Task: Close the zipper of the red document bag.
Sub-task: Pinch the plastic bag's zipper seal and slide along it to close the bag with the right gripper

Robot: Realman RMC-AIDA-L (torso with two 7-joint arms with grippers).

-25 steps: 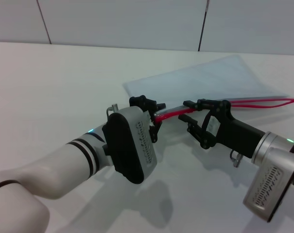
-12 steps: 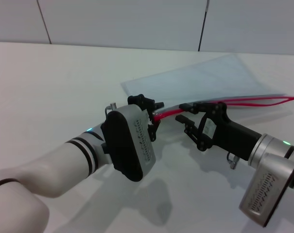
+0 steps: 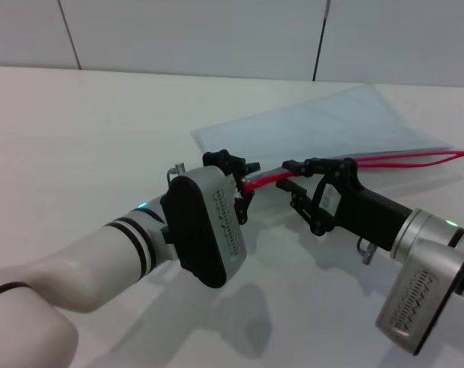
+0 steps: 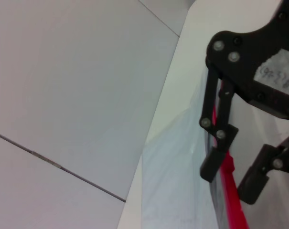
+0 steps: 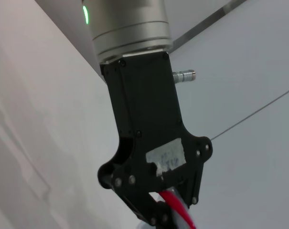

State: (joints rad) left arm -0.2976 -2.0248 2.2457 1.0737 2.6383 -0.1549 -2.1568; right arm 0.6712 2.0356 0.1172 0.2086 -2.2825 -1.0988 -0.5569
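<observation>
The red document bag (image 3: pixel 324 123) is lying flat on the white table (image 3: pixel 86 130), in the far right part of the head view, with its long edges running from near the middle out toward the right. The zipper (image 3: pixel 385 160) is running along the bag's near long edge as a thin red strip; toward the right end it is splitting into two red lines with a narrow gap between them.

The left gripper (image 3: pixel 243 186) is sitting at the left end of the zipper, with its jaws closed narrowly on the red strip; the right wrist view is showing the red strip (image 5: pixel 175 206) coming out from between those jaws.

The right gripper (image 3: pixel 293 178) is positioned just to the right of the left one, at the same edge of the bag. Its jaws are standing apart, with one finger (image 4: pixel 219 143) above the red strip and the other (image 4: pixel 259 171) below it, and the strip is passing between them
</observation>
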